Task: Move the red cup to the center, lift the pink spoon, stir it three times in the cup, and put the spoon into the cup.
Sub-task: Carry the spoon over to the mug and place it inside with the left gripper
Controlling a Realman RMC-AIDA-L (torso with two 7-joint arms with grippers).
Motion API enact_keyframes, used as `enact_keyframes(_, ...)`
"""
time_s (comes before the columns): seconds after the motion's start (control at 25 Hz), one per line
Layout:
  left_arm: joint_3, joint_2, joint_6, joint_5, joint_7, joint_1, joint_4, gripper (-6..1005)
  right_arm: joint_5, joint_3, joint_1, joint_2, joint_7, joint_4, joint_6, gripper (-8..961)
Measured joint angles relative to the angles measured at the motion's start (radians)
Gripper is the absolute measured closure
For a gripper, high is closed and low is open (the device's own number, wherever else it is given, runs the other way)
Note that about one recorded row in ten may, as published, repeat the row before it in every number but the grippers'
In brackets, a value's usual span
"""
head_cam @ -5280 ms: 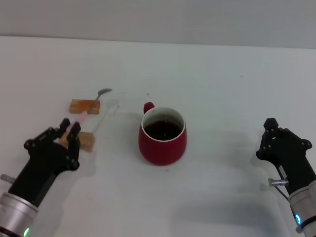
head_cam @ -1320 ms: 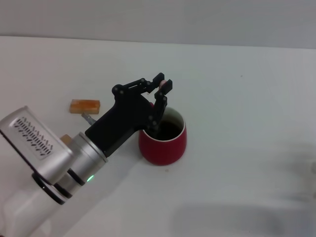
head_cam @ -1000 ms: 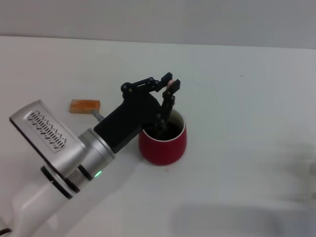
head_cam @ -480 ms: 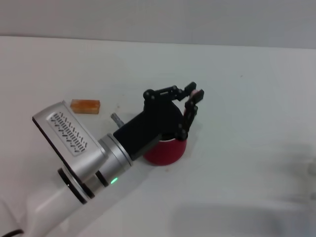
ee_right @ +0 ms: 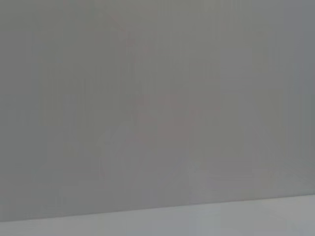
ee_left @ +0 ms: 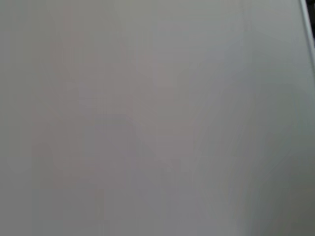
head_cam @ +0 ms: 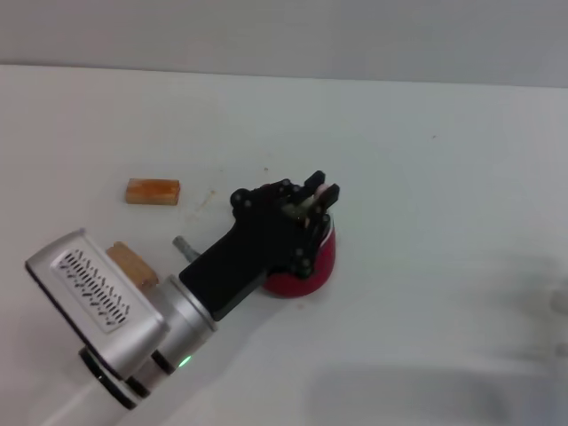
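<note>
Black left gripper (head_cam: 315,197) over squat dark-red mug (head_cam: 312,266), hiding its mouth. Fingers nearly closed on pale pink spoon handle (head_cam: 311,199). Two tan wooden blocks (head_cam: 153,191) lying left of mug.

The left arm (head_cam: 133,333) is a thick silver cylinder with a flat, light-grey box on its side that carries rows of small vent slots. A dark ring and a small green light sit near its wrist. Beyond them come a matte black housing and the black, jointed left claw (head_cam: 315,197).
</note>
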Motion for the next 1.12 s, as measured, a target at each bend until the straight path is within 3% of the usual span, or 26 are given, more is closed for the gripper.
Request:
enact_keyframes(0.4, -0.049, 0.004, -0.004, 0.0, 0.02, 0.036, 0.016, 857, 0.004, 0.0, 0.011, -0.001, 0.0, -0.003, 0.005, 953)
enact_keyframes(1.12, -0.07, -0.011, -0.114, -0.001, -0.002, -0.1, 0.029, 858, 0.007, 0.0, 0.006, -0.001, 0.0, -0.008, 0.005, 954)
